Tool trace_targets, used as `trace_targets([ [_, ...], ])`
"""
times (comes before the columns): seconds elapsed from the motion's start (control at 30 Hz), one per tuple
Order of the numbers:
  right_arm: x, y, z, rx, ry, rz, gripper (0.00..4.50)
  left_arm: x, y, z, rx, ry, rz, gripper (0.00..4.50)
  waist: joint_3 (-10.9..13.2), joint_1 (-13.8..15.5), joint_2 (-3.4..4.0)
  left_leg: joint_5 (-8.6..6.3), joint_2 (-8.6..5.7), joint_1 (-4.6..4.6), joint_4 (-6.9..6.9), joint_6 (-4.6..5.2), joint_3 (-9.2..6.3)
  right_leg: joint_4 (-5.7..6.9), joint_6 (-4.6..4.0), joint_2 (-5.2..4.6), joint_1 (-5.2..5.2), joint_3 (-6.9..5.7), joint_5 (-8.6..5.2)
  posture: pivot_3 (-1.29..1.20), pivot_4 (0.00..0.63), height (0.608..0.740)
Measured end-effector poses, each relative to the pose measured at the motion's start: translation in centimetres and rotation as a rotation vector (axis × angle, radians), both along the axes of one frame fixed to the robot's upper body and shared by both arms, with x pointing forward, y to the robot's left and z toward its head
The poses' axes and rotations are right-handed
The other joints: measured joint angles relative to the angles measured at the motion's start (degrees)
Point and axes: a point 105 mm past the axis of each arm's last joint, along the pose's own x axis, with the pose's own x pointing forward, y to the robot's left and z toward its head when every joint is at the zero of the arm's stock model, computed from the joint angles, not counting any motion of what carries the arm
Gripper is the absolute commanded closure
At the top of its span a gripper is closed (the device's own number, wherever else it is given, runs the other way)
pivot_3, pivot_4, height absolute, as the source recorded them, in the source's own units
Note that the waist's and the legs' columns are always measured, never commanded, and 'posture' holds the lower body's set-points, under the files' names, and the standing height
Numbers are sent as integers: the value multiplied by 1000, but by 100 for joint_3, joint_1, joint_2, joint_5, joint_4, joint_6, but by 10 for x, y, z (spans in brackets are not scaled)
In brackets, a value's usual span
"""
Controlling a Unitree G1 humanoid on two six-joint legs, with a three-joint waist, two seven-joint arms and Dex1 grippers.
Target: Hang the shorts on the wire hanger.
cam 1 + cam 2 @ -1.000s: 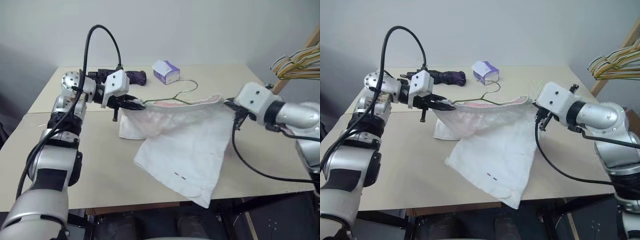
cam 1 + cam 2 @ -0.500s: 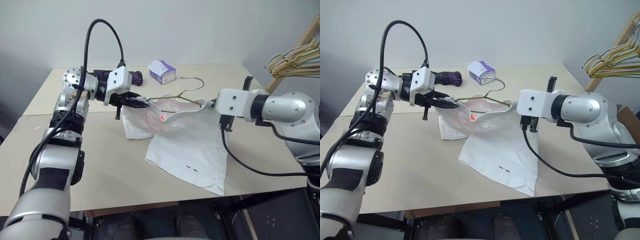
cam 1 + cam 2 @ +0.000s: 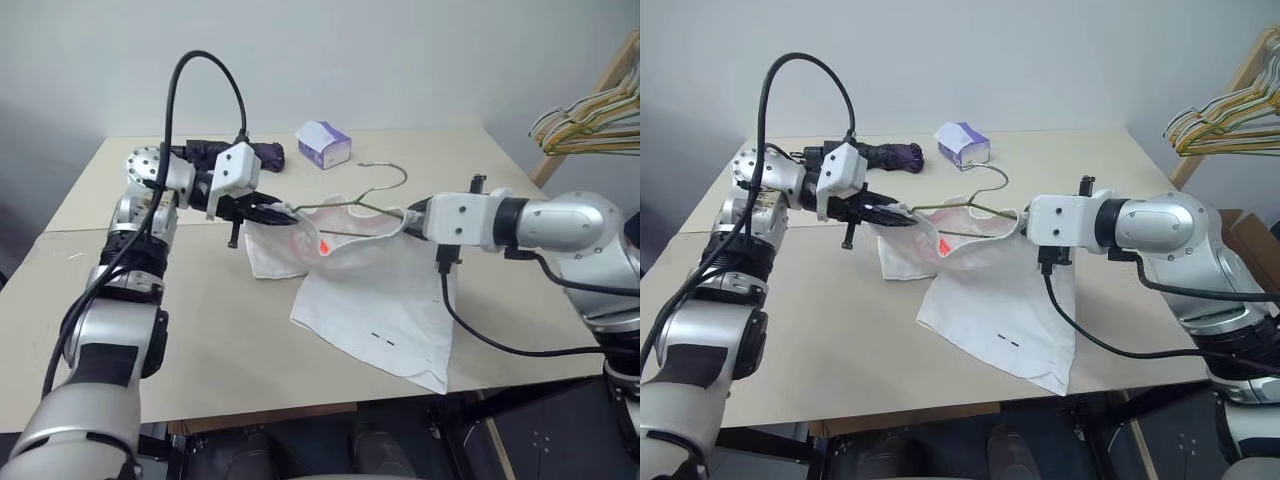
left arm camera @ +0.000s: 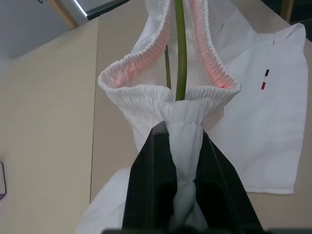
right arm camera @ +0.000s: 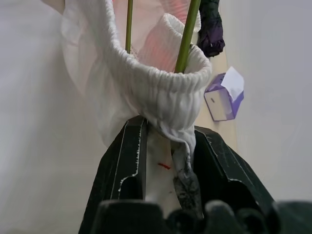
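**Shorts held over a beige table, hanger inside the waistband**

A beige table point(image 3: 200, 330) stands against a plain pale wall. The landmark is a white-and-purple tissue box point(image 3: 324, 144) near the table's far edge. Beside the box, toward the robot's left, lies a dark purple bundle point(image 3: 265, 153). Nearer the robot than the box, the white shorts point(image 3: 375, 300) are held up by the waistband, their legs trailing onto the tabletop. The wire hanger point(image 3: 355, 207) sits inside the waistband, its hook pointing toward the box. The left gripper point(image 4: 183, 161) is pinched tight on bunched waistband. The right gripper point(image 5: 165, 151) has waistband cloth between its parted fingers. Far off to the right of the box, a bunch of yellow hangers point(image 3: 585, 120) hangs from a wooden rack point(image 3: 585, 115).
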Motion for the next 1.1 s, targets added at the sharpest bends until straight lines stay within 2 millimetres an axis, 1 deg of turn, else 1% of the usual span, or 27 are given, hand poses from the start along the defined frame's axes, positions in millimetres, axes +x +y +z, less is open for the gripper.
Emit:
trace_targets([
  [0.1, 1, -4, -4, 63, 54, -3, 2822, -3, 3, -1, -4, 3, -3, 4461, 0, 7, 0, 0, -1, 1, 0, 0, -2, 0, 0, 0, 2, 0, 0, -118, 0, 740],
  [0.2, -4, -5, -6, 104, 114, 26, 2822, -4, 6, 0, -5, 8, -3, 4461, 0, 16, 0, 0, -2, 1, 0, 0, -2, 0, 0, -2, 3, 0, 0, -122, 0, 740],
  [0.33, -12, -3, -5, 154, 200, 88, 2822, -6, 3, 0, -11, 11, -24, 4461, 0, 24, 0, 0, -2, 4, 0, 0, -3, -1, 0, -1, 6, 0, 0, -125, 0, 740],
  [0.57, -11, -6, -6, 191, 276, 86, 2822, -11, -3, 3, -25, 6, -67, 4461, 0, 21, 0, 0, 0, 5, 0, 0, -3, 0, 0, 0, 5, 0, 0, -124, 0, 740],
  [0.67, -10, -6, -6, 196, 295, 78, 3407, -11, -4, 3, -24, 5, -71, 4461, 0, 22, 0, 0, -1, 5, 0, 0, -2, 0, 0, 0, 5, 0, 0, -125, 0, 740],
  [0.77, -11, -6, -7, 204, 319, 78, 4313, -11, -3, 4, -32, -3, -75, 4461, 0, 24, 0, 0, -1, 5, 0, 0, -2, 0, 0, -1, 5, 0, 0, -127, 0, 740],
  [0.8, -12, -6, -7, 206, 324, 79, 4481, -11, -3, 4, -34, -5, -76, 4461, 0, 24, 0, 0, -1, 5, 0, 0, -2, 0, 0, -1, 5, 0, 0, -127, 0, 740],
  [0.93, -12, -6, -8, 210, 332, 75, 4481, -11, -4, 4, -41, -1, -77, 4461, 0, 23, 0, 0, -1, 5, 0, 0, -2, 0, 0, -1, 5, 0, 0, -139, 0, 740],
  [1.0, -12, -7, -9, 215, 334, 66, 4500, -10, -5, 3, -60, 12, -74, 3755, 0, 22, 0, 0, -1, 5, 0, 0, -2, -1, 0, -1, 5, 0, 0, -141, 0, 740],
  [1.03, -12, -8, -11, 220, 334, 57, 4500, -9, -6, 3, -78, 26, -70, 3566, 0, 22, 0, 0, -1, 4, 0, 0, -1, 0, 1, -1, 4, 0, 0, -143, 0, 740],
  [1.1, -12, -8, -13, 227, 342, 41, 4500, -8, -9, 3, -115, 42, -70, 2927, 0, 23, 0, 0, -2, 4, 0, 0, -2, -1, 1, -1, 4, 0, 0, -150, 0, 740],
])
